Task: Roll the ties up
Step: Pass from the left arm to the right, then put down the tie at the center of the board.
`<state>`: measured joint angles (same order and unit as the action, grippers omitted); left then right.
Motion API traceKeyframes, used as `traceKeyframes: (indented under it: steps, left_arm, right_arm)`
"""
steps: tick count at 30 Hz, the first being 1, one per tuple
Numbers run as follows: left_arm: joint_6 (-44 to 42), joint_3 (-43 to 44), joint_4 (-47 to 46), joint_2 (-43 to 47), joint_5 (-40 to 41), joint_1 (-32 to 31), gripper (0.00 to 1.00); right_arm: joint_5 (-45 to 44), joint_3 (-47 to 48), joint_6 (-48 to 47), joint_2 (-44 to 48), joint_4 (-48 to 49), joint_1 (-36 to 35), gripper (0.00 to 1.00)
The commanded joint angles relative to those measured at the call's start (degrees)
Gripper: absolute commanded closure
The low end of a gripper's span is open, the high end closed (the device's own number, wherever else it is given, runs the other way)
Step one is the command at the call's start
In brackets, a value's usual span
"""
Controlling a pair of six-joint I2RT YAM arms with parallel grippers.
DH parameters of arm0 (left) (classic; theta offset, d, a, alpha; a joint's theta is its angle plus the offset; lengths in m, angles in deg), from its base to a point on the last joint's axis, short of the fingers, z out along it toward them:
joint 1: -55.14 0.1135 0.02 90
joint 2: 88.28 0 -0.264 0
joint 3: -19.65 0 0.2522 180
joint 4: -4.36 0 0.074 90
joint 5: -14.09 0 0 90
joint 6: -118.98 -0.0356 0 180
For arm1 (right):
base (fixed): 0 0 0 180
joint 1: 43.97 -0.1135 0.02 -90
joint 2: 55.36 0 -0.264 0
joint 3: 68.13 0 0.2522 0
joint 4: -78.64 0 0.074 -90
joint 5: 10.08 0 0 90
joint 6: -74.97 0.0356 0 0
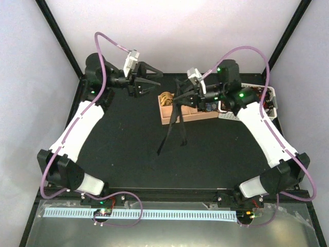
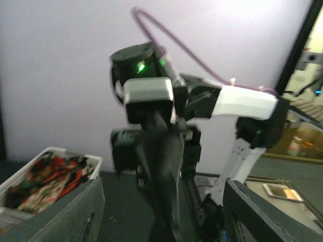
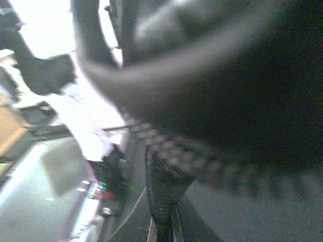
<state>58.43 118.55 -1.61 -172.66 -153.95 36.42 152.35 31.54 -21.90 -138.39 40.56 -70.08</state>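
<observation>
Pinching a dark tie (image 1: 169,128) near its middle, my right gripper (image 1: 184,95) is pressed together on the fabric above the wooden tray (image 1: 181,118), and the tie's two ends hang down to the tabletop (image 1: 128,149). My left gripper (image 1: 148,77) hangs in the air to the left, jaws spread, holding nothing. A gold tie (image 1: 165,98) sits coiled in the tray's left end, and red-patterned ties (image 2: 55,171) fill the white basket (image 1: 274,98) beside my right arm.

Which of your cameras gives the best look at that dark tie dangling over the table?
The top view: the tie hangs from the right gripper, both tails seen down to their ends. The left wrist view shows the tie as a blurred dark strip; the right wrist view is so close that blurred weave fills most of it.
</observation>
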Motion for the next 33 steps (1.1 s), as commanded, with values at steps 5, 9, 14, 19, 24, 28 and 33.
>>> traceKeyframes:
  steps: [5,9,14,19,24,28,33]
  left_arm:
    - [-23.3,-9.2,28.0,7.7,7.9,11.1,0.21]
    - [-30.8,-11.8,36.3,9.3,11.4,16.1,0.17]
    - [-33.2,-15.5,38.2,9.7,11.1,21.9,0.17]
    - [-35.6,-16.0,41.4,10.0,12.6,25.2,0.17]
    - [-40.2,-17.1,46.9,12.8,17.2,27.1,0.17]
    - [-50.1,-15.9,56.9,13.8,21.5,27.8,0.12]
    - [-65.9,-14.7,69.2,9.8,26.9,26.7,0.11]
  right_arm:
    - [-28.2,19.9,-34.0,-3.3,-54.9,7.3,0.99]
    - [-38.5,23.1,-38.9,-0.9,-62.5,13.0,0.99]
    - [-47.6,18.6,-46.0,1.6,-62.5,11.1,0.99]
    - [-44.8,18.3,-47.5,-9.6,-60.5,0.3,0.99]
    - [-41.7,28.2,-45.0,-28.2,-56.8,-13.2,0.69]
    - [-36.5,40.0,-41.1,-36.4,-61.0,-13.4,0.0]
    - [-31.3,28.3,-40.6,-28.6,-58.4,-5.5,0.05]
